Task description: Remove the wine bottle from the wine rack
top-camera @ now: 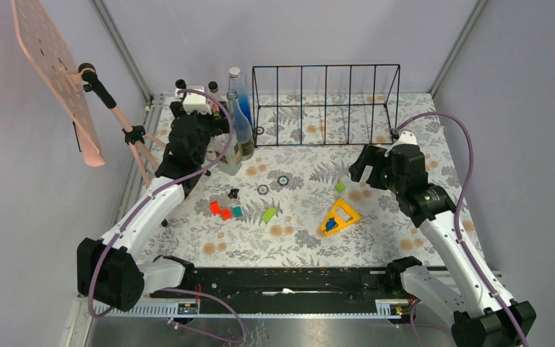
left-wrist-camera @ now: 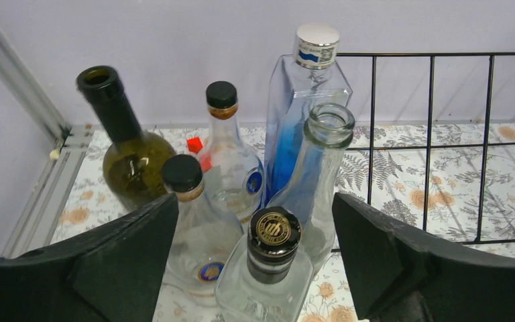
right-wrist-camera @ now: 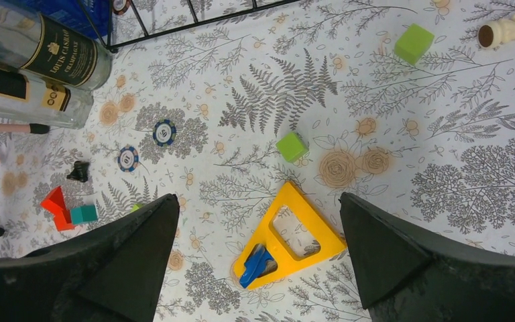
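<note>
The black wire wine rack [top-camera: 325, 105] stands at the back middle of the table, and its bays look empty. It also shows in the left wrist view [left-wrist-camera: 429, 134]. Several bottles stand upright in a cluster just left of it: a dark green wine bottle [left-wrist-camera: 124, 147], a blue-tinted bottle with a white cap [left-wrist-camera: 305, 114], an open-necked clear bottle [left-wrist-camera: 322, 168] and black-capped clear ones. My left gripper [left-wrist-camera: 255, 261] is open. Its jaws stand either side of a clear bottle with a black-and-gold cap [left-wrist-camera: 271, 255], without touching it. My right gripper [right-wrist-camera: 258, 255] is open and empty above a yellow triangle [right-wrist-camera: 288, 238].
Green cubes [right-wrist-camera: 291, 146] [right-wrist-camera: 414, 43], poker chips [right-wrist-camera: 164, 132], and red and teal blocks [right-wrist-camera: 57, 204] lie on the floral cloth. A pink perforated board on a tripod [top-camera: 50, 65] stands at the far left. Grey walls close in the back and sides.
</note>
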Motion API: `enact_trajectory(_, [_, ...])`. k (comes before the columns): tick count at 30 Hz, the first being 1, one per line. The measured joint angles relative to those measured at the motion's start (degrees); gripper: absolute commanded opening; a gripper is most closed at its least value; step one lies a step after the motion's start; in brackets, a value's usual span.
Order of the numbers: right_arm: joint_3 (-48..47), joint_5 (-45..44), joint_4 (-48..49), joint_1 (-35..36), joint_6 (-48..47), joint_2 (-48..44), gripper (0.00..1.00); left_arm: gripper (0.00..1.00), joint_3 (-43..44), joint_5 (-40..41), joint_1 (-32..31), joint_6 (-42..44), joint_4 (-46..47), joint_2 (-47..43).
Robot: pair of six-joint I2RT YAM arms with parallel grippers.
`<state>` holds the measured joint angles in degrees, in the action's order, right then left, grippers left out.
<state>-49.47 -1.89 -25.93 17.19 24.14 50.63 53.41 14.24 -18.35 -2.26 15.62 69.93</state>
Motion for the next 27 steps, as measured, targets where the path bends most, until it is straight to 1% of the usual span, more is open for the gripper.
enact_trajectory(2, [0.0, -0.7, -0.2, 0.0, 0.2, 0.0, 1.00, 0.99, 1.3, 1.5, 0.0, -1.4, -3.6, -1.3])
enact_trajectory(7, [-0.1, -3.5, -1.2, 0.0, 1.0, 0.3, 1.00, 0.99, 5.5, 4.7, 0.0, -7.4, -15.7, -6.2])
enact_trajectory(9, [-0.8, -5.6, -3.0, 0.0, 2.2, 1.2, 1.00, 0.99, 6.1, 5.1, 0.0, -9.4, -19.8, -8.9])
enact_trajectory(12, [-4.5, -7.8, -7.2, 0.0, 2.7, 4.6, 1.00, 0.99, 6.1, 5.1, 0.1, -11.7, -25.7, -12.8])
enact_trajectory(16, [-9.0, -8.6, -11.7, 0.0, 2.7, 8.9, 1.00, 0.99, 6.1, 5.1, 0.1, -14.5, -32.7, -14.7])
enact_trajectory(20, [-10.9, -10.4, -16.8, 0.0, 2.6, 11.4, 1.00, 0.99, 4.1, 5.0, 0.1, -16.9, -37.4, -15.1])
enact_trajectory(27, [-12.4, -17.2, -24.5, 0.0, 2.7, 14.6, 1.00, 0.99, -2.0, 4.9, 0.1, -18.7, -42.2, -17.2])
